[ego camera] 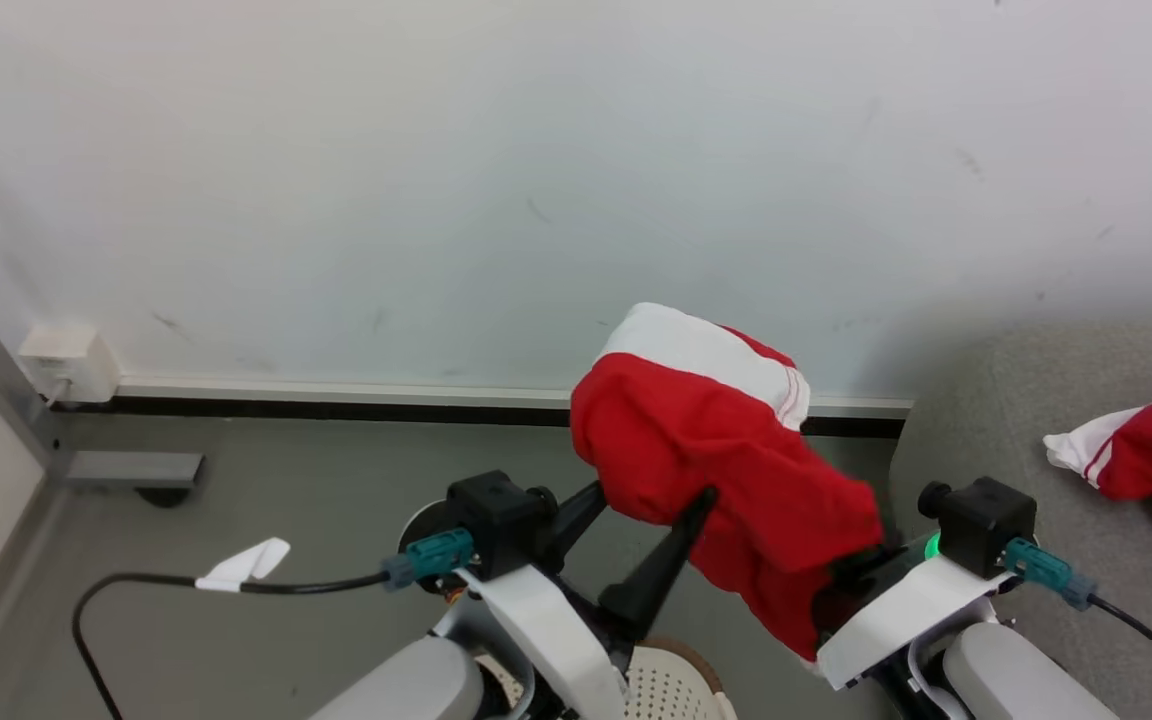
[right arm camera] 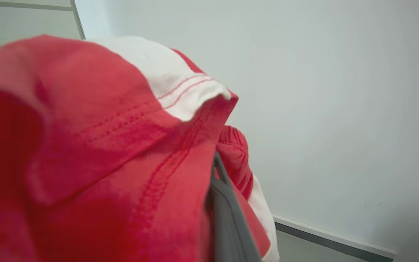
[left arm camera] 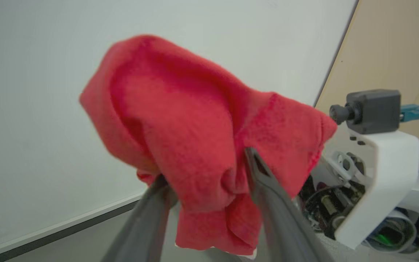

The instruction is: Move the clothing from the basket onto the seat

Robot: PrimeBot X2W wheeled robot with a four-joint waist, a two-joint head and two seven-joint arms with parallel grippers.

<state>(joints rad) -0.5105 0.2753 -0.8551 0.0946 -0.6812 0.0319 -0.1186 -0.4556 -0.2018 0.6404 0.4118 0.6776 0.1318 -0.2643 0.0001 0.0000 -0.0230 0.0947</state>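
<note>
A red garment with a white band (ego camera: 726, 450) hangs in the air before the wall, stretched between my two grippers. My left gripper (ego camera: 654, 492) stands open, its two dark fingers (left arm camera: 267, 189) spread, with the cloth (left arm camera: 195, 127) draped over and bunched between them. My right gripper (ego camera: 851, 572) is buried under the cloth's lower right end and shut on it; one grey finger (right arm camera: 227, 211) shows beside the red fabric (right arm camera: 104, 145). A bit of the perforated cream basket (ego camera: 671, 688) peeks out at the bottom, below the garment. The grey seat (ego camera: 1016, 420) lies to the right.
A second red and white garment (ego camera: 1151, 450) lies on the seat at the far right. A white wall with a dark baseboard (ego camera: 336, 410) runs behind. A grey metal frame foot (ego camera: 126, 468) and a white wall box (ego camera: 61, 360) stand at the left. A black cable (ego camera: 136, 580) loops over the floor.
</note>
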